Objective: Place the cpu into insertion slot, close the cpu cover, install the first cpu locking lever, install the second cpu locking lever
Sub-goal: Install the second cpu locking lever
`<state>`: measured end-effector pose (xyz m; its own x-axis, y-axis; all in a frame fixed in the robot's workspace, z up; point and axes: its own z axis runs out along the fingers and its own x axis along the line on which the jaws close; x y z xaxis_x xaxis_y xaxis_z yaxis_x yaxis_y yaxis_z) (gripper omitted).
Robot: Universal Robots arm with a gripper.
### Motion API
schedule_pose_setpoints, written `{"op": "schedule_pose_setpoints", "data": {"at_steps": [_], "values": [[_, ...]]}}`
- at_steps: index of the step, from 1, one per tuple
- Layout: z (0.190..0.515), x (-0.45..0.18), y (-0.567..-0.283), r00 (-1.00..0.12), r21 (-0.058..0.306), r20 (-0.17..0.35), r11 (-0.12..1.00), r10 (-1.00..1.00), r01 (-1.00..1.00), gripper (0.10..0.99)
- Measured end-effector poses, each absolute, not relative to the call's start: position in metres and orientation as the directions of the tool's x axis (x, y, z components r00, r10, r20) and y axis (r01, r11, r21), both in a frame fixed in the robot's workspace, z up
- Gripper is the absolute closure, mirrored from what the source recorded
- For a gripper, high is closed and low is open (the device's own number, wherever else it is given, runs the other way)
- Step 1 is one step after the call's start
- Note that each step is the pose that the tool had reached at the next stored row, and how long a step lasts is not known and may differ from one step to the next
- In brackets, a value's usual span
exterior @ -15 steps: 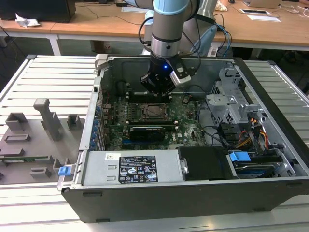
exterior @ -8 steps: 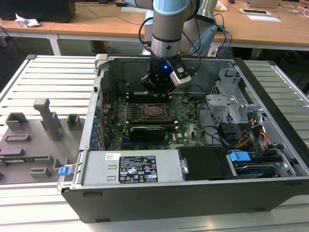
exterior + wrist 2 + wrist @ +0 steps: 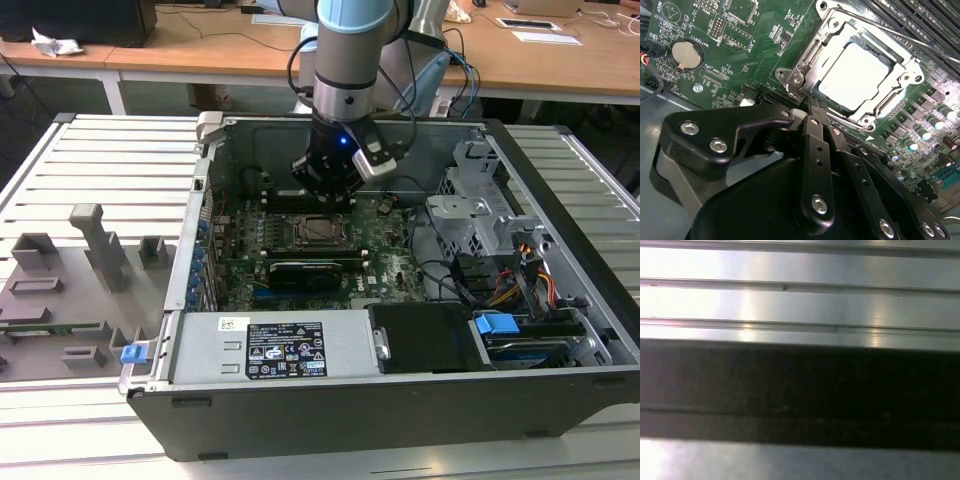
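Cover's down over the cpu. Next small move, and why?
Likely nudge the gripper onto the lever end it hangs beside. The cpu sits seated, the cover lies flat around it, and one lever rod looks unlatched.

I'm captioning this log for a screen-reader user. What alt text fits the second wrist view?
A black gripper, fingers shut together, points at the near edge of a motherboard's insertion slot, where the pale cpu sits under the closed silver cpu cover. A round coin battery lies on the green board beside it.
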<state>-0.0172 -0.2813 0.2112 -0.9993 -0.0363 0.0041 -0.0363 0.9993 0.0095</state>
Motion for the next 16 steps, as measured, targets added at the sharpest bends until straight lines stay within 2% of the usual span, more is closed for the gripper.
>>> {"op": "schedule_pose_setpoints", "data": {"at_steps": [6,16], "values": [[0.211,-0.017,-0.284,-0.999,0.01,0.004,0.999,-0.036,-0.036,0.98],[0.235,-0.017,-0.284,-0.999,0.008,0.004,0.999,-0.036,-0.036,0.98]]}}
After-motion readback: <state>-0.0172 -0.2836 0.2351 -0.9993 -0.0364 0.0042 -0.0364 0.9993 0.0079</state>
